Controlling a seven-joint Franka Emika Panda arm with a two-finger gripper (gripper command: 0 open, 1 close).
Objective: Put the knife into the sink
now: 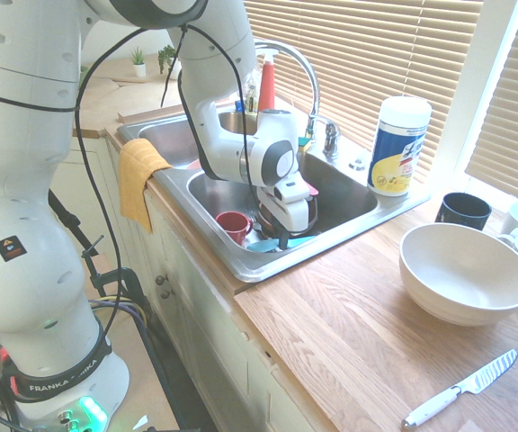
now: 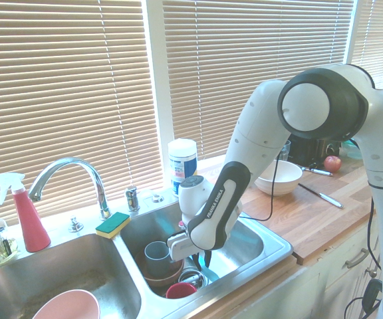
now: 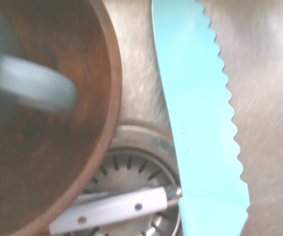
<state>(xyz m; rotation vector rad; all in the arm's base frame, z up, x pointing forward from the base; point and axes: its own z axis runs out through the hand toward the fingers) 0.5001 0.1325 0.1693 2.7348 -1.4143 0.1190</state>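
My gripper (image 1: 282,239) is low inside the right basin of the steel sink (image 1: 241,266), shut on the turquoise plastic knife (image 1: 301,240). The knife lies nearly flat just above the basin floor, sticking out on both sides of the fingers. The wrist view shows its serrated blade (image 3: 200,123) close over the steel bottom, beside the drain strainer (image 3: 136,169). From the other side, the gripper (image 2: 200,256) is down next to the dishes in the basin.
In the same basin are a brown bowl (image 3: 43,147) holding a grey mug (image 2: 157,252), a red cup (image 1: 232,223) and a white-handled utensil (image 3: 112,211) over the drain. On the wooden counter stand a white bowl (image 1: 466,270), a white-handled steel knife (image 1: 461,389) and a black mug (image 1: 463,210); a wipes canister stands on the sink's steel rim.
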